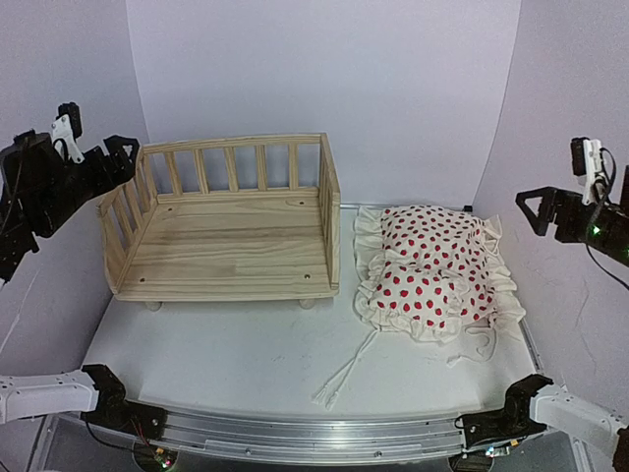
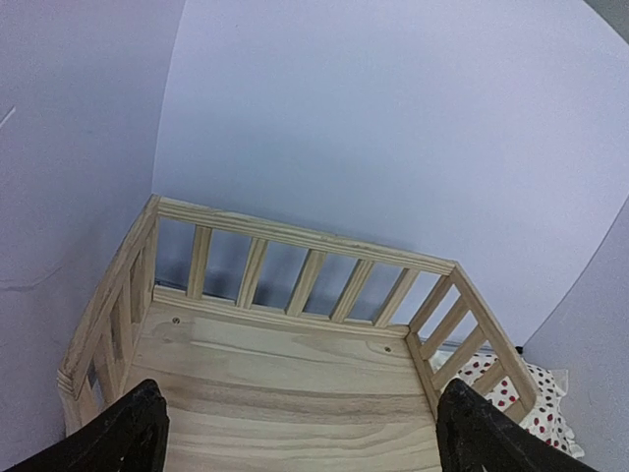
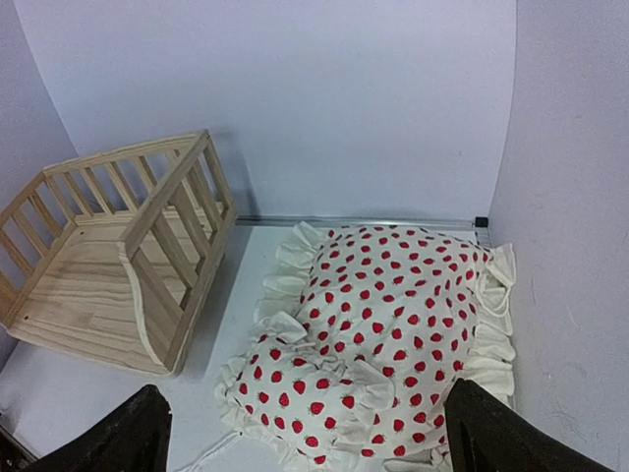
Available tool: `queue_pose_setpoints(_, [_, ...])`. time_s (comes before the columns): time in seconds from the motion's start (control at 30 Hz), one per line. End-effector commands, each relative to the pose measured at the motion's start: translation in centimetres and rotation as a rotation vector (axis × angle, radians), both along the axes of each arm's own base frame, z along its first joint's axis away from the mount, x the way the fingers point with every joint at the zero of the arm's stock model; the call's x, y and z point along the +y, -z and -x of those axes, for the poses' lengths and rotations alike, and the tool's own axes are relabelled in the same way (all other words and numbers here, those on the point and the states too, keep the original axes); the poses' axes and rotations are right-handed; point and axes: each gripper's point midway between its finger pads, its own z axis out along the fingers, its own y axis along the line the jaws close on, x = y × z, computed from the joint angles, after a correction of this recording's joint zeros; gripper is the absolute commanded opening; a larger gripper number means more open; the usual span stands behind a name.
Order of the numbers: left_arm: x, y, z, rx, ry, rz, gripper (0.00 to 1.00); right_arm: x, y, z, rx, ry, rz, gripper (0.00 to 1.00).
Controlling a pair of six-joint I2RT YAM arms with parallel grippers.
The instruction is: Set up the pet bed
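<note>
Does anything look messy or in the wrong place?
Yes. The red-dotted cushion lies bunched up on the table beside the wooden bed frame, not inside it. The frame is bare, and the tie strings trail loose.

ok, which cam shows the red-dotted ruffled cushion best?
Right wrist: the white ruffled fabric cushion with red dots fills the picture, close, beside the light pine wooden bed frame. Top external shows it whole but smaller, with its tie strings. Left wrist catches only a corner past that frame.
</note>
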Motion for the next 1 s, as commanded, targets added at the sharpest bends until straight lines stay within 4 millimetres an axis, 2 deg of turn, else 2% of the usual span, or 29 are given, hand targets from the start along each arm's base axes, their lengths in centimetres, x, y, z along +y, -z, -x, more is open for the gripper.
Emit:
queue_pose_setpoints(0.0, [-0.2, 0.5, -1.9, -0.003, 0.016, -0.001, 0.96, -0.8, 3.1, -3.7, 0.102, 0.092, 0.010, 0.98])
queue_pose_setpoints(0.1, [-0.2, 1.8, -3.5, 0.024, 0.034, -0.011, 0.97, -1.4, 5.7, -6.3, 0.195, 0.150, 0.027, 0.98])
queue_pose_setpoints(0.27, [-1.0, 4.2, -6.1, 0.082, 0.109, -0.015, 0.98, -2.5, 11.1, -11.8, 0.382, 0.246, 0.051, 0.98])
queue_pose_setpoints(0.37, [-2.4, 6.0, -7.4, 0.122, 0.175, -0.018, 0.99, -3.2, 15.3, -15.7, 0.498, 0.303, 0.076, 0.98])
queue_pose_setpoints(0.5, [-5.4, 8.7, -8.2, 0.185, 0.288, -0.002, 0.99, -3.9, 21.3, -20.4, 0.643, 0.349, 0.116, 0.98])
queue_pose_setpoints(0.6, [-7.6, 10.9, -8.1, 0.234, 0.370, 0.010, 0.99, -4.3, 25.9, -23.9, 0.720, 0.350, 0.159, 0.98])
queue_pose_setpoints(0.77, [-10.0, 13.9, -7.0, 0.295, 0.462, 0.034, 0.99, -4.3, 31.8, -28.7, 0.796, 0.327, 0.200, 0.97])
queue_pose_setpoints(0.9, [-10.7, 16.1, -6.1, 0.345, 0.493, 0.066, 0.99, -4.1, 35.9, -31.3, 0.830, 0.309, 0.212, 0.95])
queue_pose_setpoints(0.97, [-10.9, 16.9, -5.6, 0.368, 0.505, 0.090, 0.98, -3.9, 37.9, -32.3, 0.836, 0.294, 0.211, 0.91])
